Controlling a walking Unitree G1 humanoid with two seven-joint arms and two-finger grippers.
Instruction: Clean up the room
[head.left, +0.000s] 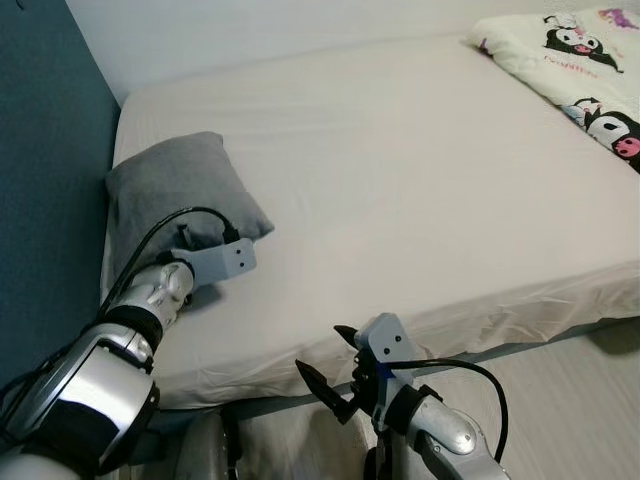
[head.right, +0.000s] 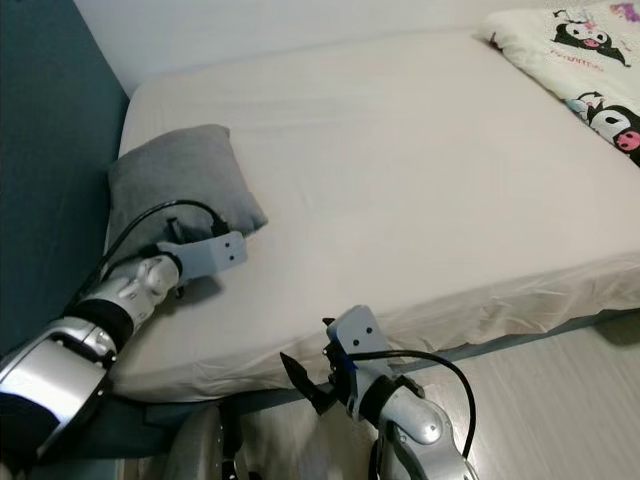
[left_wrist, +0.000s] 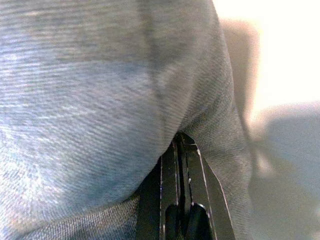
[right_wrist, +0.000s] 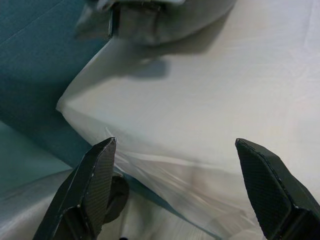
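A grey pillow (head.left: 180, 190) lies on the near left part of the white bed (head.left: 400, 180), close to the teal wall. My left gripper (left_wrist: 181, 150) reaches onto the bed and is shut on the pillow's near edge, the grey fabric (left_wrist: 100, 100) bulging over its fingers. In the head views the wrist mount (head.left: 215, 258) hides those fingers. My right gripper (head.left: 328, 362) hovers open at the bed's front edge, holding nothing, its two fingertips (right_wrist: 97, 165) spread wide over the sheet corner.
A teal wall (head.left: 45, 180) runs along the bed's left side. A cream blanket with cartoon prints (head.left: 580, 60) lies at the far right of the bed. Pale wood floor (head.left: 580, 400) shows in front of the bed at the right.
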